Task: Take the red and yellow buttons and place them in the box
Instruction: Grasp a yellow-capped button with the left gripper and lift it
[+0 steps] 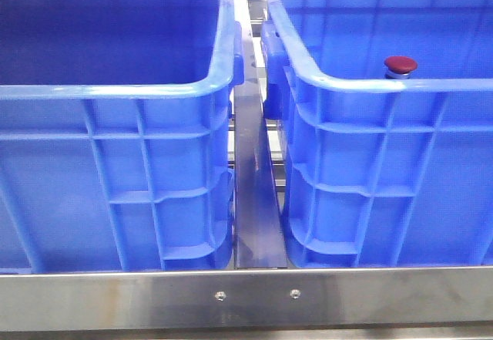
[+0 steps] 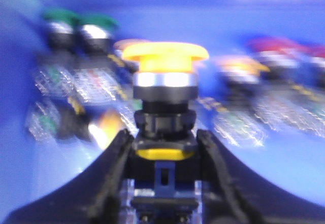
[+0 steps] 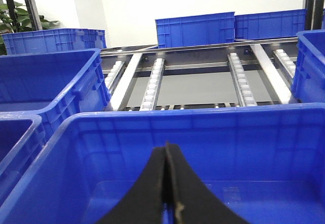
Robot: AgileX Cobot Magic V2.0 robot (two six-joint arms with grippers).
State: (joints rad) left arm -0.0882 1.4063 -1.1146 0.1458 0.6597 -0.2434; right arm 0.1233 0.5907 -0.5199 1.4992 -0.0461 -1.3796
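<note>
In the left wrist view my left gripper point(image 2: 163, 135) is shut on the black body of the yellow button point(image 2: 165, 56). Its orange-yellow cap and silvery collar stand up above the fingers. Behind it is the blue inside of a crate with several blurred buttons lying in it. The red button point(image 1: 400, 65) shows just over the near rim of the right blue crate point(image 1: 385, 85). My right gripper point(image 3: 166, 150) is shut on nothing and hangs over a blue crate point(image 3: 203, 120) with a bare floor. Neither gripper shows in the front view. I cannot tell which crate is the box.
The left blue crate point(image 1: 115, 93) stands beside the right one, with a steel rail point(image 1: 254, 201) between them and a steel bar point(image 1: 246, 297) along the front. Green-capped buttons point(image 2: 81, 26) and red-capped ones point(image 2: 274, 49) lie behind the held one. Roller tracks point(image 3: 152, 84) and more blue crates point(image 3: 195, 28) lie beyond.
</note>
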